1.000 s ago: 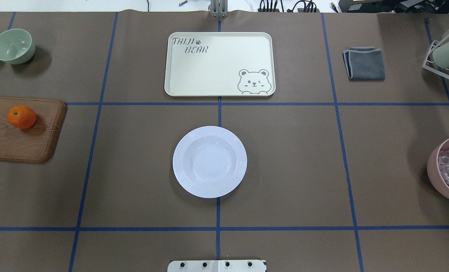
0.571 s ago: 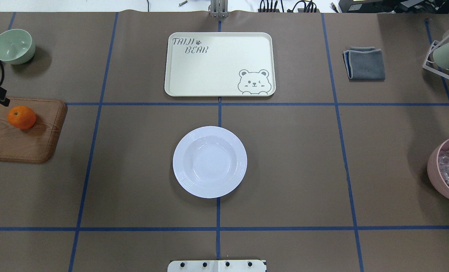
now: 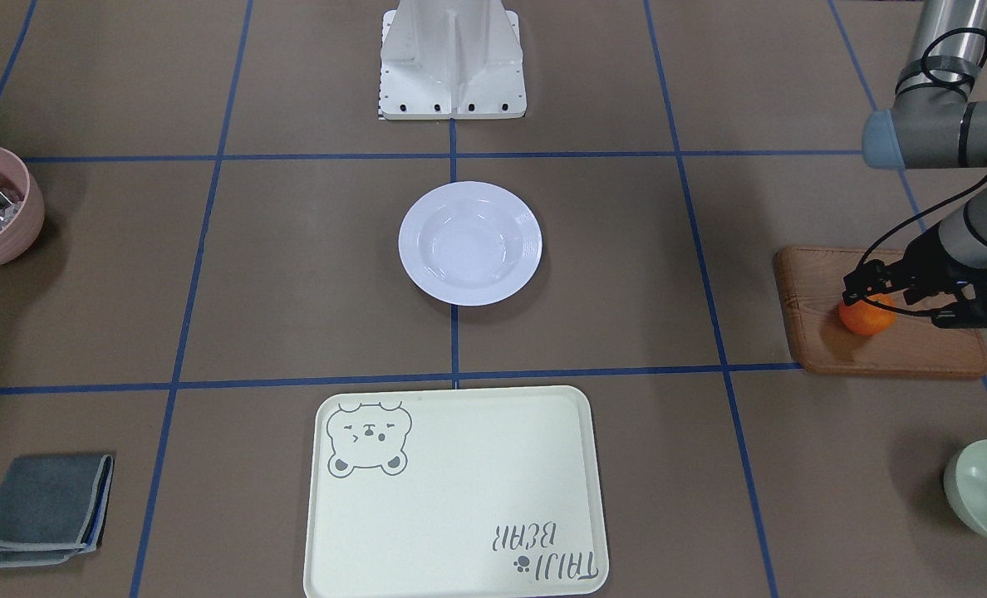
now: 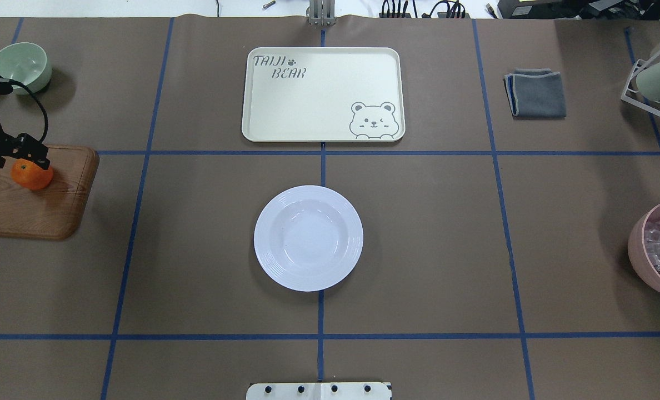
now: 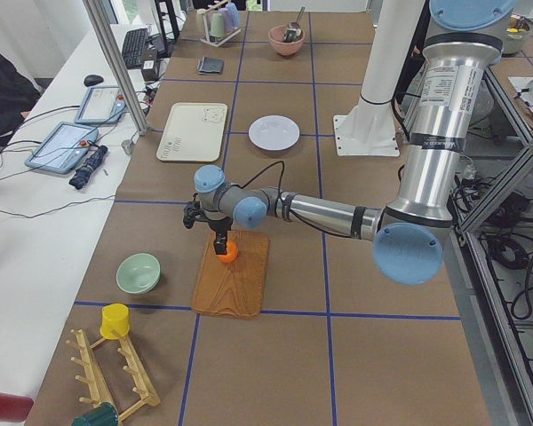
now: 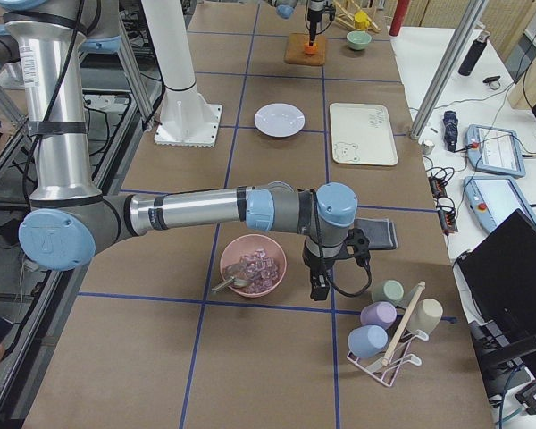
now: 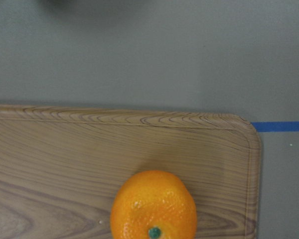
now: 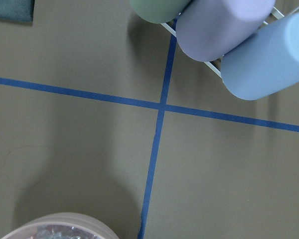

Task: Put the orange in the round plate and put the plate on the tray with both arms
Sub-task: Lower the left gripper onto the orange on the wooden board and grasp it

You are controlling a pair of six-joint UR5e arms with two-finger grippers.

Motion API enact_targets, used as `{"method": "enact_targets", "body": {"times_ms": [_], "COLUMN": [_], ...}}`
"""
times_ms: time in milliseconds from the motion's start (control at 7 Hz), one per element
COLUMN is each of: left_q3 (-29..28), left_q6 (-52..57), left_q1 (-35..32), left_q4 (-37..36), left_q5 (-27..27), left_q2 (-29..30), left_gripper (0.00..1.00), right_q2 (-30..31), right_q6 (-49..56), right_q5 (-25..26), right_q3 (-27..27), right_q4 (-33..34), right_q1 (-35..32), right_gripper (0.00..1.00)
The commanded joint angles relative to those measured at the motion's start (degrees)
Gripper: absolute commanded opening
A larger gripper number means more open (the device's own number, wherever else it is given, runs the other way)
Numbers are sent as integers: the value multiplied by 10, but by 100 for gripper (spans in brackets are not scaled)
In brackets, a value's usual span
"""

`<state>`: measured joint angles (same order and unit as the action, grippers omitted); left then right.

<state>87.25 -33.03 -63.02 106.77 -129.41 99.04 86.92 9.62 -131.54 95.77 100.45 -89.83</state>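
Overhead exterior: left gripper, spread and empty, hangs over orange on wooden board, frame left; green bowl upper left; right gripper opening: cannot tell.

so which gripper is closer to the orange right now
Left. The left gripper is right over the orange on the wooden board. The right gripper is at the table's opposite end, beside the pink bowl and the cup rack.
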Motion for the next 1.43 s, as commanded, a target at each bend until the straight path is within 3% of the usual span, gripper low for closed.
{"method": "enact_targets", "body": {"times_ms": [0,714,1000,1143,1286], "left_q3": [-21,-76,-70,-51,-6], "left_q6": [2,-1,-2,-7,-10], "left_q1": [4,5,5,4,4], "left_q4": [5,50,44,38,-39], "left_q5": [3,3,-2,-4,-21], "left_q2": [5,21,26,26,52], "left_gripper": [98,96,0,0,0], "right_q2": [-1,-1,-2,-9,-4], "right_q6": [0,0,0,-1,1], "right_q5": [0,-2,-5,-17,-21], "right_q3": [0,0,0,1,-2], "right_q4": [-1,-1,0,5,-1], "right_q1": [0,1,2,1,2], "right_gripper": [100,100,100,100,100]}}
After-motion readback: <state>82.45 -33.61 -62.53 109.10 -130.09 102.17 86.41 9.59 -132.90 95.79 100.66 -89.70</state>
